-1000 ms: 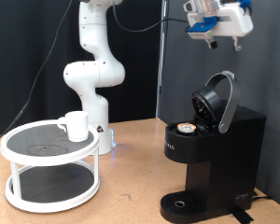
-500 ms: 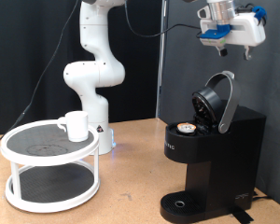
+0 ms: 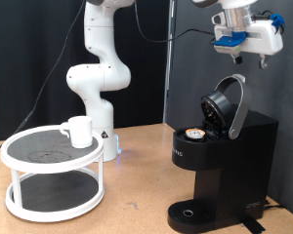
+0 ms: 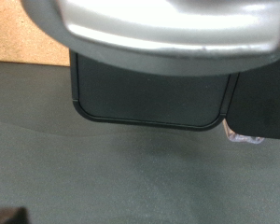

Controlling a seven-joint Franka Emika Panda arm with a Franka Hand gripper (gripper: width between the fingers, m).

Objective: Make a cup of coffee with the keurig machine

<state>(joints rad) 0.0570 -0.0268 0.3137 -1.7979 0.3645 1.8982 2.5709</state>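
The black keurig machine [image 3: 225, 166] stands at the exterior view's right with its rounded lid [image 3: 228, 105] hinged up. A small white pod with a brownish top [image 3: 194, 135] sits in the open head. The white cup [image 3: 79, 131] stands on the top shelf of a round white rack [image 3: 53, 156] at the left. My gripper [image 3: 248, 58] hangs high above the raised lid, fingers pointing down, apart and empty. The wrist view shows the lid's grey rim [image 4: 168, 33] close up and the machine's black body [image 4: 149, 89] below it; a blurred fingertip shows at the bottom left corner.
The arm's white base [image 3: 98, 78] stands at the back, between the rack and the machine. The wooden table [image 3: 137, 205] runs across the front. A dark curtain hangs behind.
My gripper has moved towards the exterior view's right and slightly down, from above the machine's head to above the raised lid. The pod, the cup and the lid have not moved.
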